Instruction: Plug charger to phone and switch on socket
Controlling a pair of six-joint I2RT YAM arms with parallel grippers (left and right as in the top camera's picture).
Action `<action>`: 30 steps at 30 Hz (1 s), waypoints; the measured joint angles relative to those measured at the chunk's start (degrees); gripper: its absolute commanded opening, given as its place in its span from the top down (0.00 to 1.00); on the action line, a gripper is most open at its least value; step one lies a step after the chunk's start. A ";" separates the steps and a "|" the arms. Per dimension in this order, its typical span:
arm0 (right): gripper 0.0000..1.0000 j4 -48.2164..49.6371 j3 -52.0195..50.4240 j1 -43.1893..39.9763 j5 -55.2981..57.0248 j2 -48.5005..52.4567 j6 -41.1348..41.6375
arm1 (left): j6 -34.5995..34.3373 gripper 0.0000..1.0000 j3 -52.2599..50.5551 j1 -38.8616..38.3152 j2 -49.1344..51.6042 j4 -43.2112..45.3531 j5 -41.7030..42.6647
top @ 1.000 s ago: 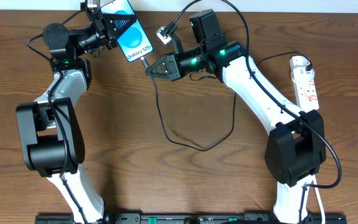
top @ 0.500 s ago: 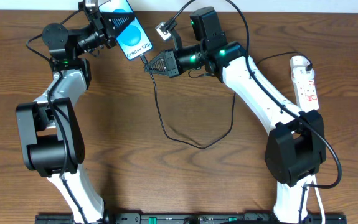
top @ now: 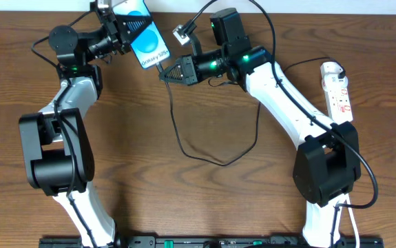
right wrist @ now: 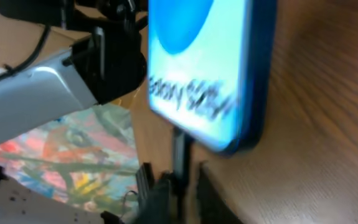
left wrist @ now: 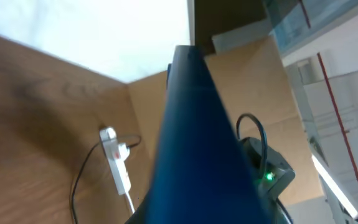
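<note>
At the far edge of the bench, the left gripper clamps the phone; the right gripper flanks the charger at the phone's bottom edge, whether pinching I cannot tell.

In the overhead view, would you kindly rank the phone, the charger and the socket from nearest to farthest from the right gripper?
1. The charger: its plug end lies at the fingertips of the right gripper.
2. The phone: just up and left of it in the picture.
3. The socket: far off to the right.
</note>
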 measured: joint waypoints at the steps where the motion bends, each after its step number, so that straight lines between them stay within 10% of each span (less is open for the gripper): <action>1: 0.67 -2.08 0.04 -0.07 0.90 0.00 0.15 | 0.15 0.93 0.00 -0.33 -0.02 -0.66 1.29; 11: 0.51 -14.56 0.09 -4.04 5.16 0.00 -4.57 | 8.72 0.93 0.00 -0.24 0.00 -13.86 6.12; 19: 0.43 -18.51 0.09 -11.10 8.98 0.00 -7.50 | 25.49 0.92 0.04 -0.44 -0.02 -41.27 6.69; 30: 0.42 -22.62 0.09 -11.43 15.82 0.00 -9.49 | 55.52 0.93 -0.17 -7.87 -0.02 -81.15 -15.13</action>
